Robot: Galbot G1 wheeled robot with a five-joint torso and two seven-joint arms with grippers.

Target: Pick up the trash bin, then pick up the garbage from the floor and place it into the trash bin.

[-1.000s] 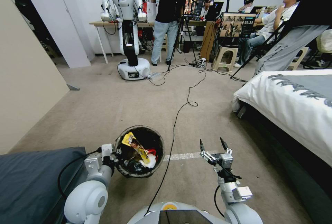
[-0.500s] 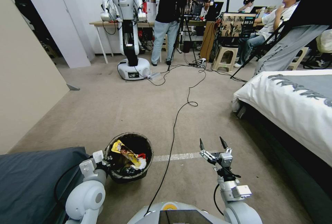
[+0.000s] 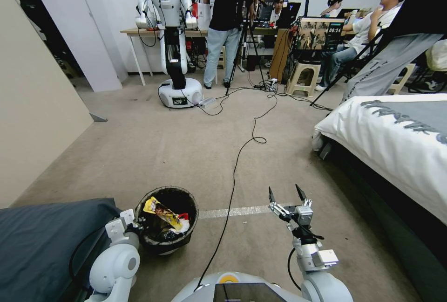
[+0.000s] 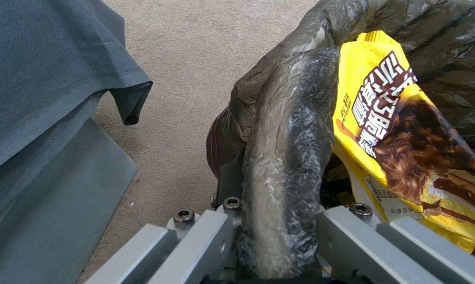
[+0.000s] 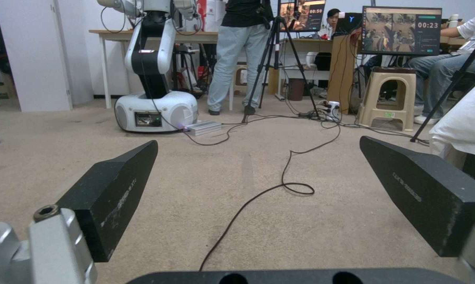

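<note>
The trash bin (image 3: 164,245), lined with a black bag, hangs at my lower left in the head view, beside the dark grey bedding. My left gripper (image 3: 136,223) is shut on its bagged rim (image 4: 287,157); in the left wrist view the rim runs between the grey fingers. Garbage lies inside the bin: a yellow snack wrapper (image 3: 159,210) (image 4: 401,130), something red and some white pieces. My right gripper (image 3: 285,196) is held out low over the carpet, open and holding nothing, its black fingers (image 5: 111,193) wide apart.
A black cable (image 3: 233,176) runs across the carpet between my arms, over a pale tape strip (image 3: 242,210). A white-covered bed (image 3: 396,139) stands on the right and dark grey bedding (image 3: 42,241) on the left. Another robot (image 3: 174,36), stools and people stand far back.
My left arm has drawn the bin back and to the left, closer to my body and the grey bedding. The right arm has stayed put.
</note>
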